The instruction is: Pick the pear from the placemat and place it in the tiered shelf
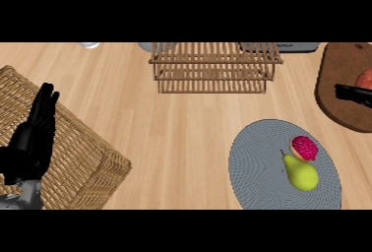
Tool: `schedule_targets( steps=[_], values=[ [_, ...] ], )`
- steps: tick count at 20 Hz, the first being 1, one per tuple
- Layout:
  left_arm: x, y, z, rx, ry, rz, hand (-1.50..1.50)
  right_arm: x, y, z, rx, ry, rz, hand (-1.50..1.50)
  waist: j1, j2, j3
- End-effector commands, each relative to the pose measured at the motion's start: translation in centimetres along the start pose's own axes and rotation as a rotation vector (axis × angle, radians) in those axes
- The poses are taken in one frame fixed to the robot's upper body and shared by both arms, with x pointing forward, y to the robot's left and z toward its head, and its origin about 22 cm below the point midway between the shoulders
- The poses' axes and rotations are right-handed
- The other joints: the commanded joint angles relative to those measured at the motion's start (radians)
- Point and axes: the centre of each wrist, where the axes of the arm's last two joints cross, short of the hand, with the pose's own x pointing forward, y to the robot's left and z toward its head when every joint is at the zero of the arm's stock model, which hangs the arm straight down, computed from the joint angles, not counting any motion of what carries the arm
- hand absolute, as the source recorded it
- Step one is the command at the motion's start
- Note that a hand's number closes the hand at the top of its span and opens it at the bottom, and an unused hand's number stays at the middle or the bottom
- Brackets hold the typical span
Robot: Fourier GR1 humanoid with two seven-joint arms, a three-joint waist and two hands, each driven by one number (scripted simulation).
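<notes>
A yellow-green pear [301, 172] lies on the grey round placemat [254, 167] at the lower right, stem pointing up-left. A red-pink fruit [304, 148] touches the pear's upper end. The wooden tiered shelf [214, 67] stands at the top centre of the counter. My left hand [33, 138] shows at the far left above a wicker basket, fingers straight and pointing up, holding nothing. My right hand just shows at the right edge.
A wicker basket [80, 162] fills the lower left. A dark wooden cutting board [341, 93] with a reddish item [365, 78] sits at the right edge. Bare wooden counter lies between placemat and shelf.
</notes>
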Motion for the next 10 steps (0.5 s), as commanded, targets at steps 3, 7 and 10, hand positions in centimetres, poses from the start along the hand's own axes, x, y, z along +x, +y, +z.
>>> schedule_targets(
  steps=[3, 7, 10],
  values=[
    [0.3, -0.5, -0.5, -0.020, 0.025, 0.023, 0.00, 0.8, 2.2, -1.3, 0.148, 0.082, 0.166, -1.50, 0.004, 0.007, -0.006],
    [0.4, -1.3, 0.1, -0.041, 0.033, 0.039, 0.00, -2.3, 4.8, -1.0, 0.125, 0.095, 0.139, -1.50, 0.006, 0.006, -0.005],
    [-0.4, -1.3, -0.6, -0.027, 0.016, 0.040, 0.00, -4.4, 5.1, -1.6, 0.122, 0.091, 0.143, -1.50, 0.009, 0.008, -0.008]
  ],
)
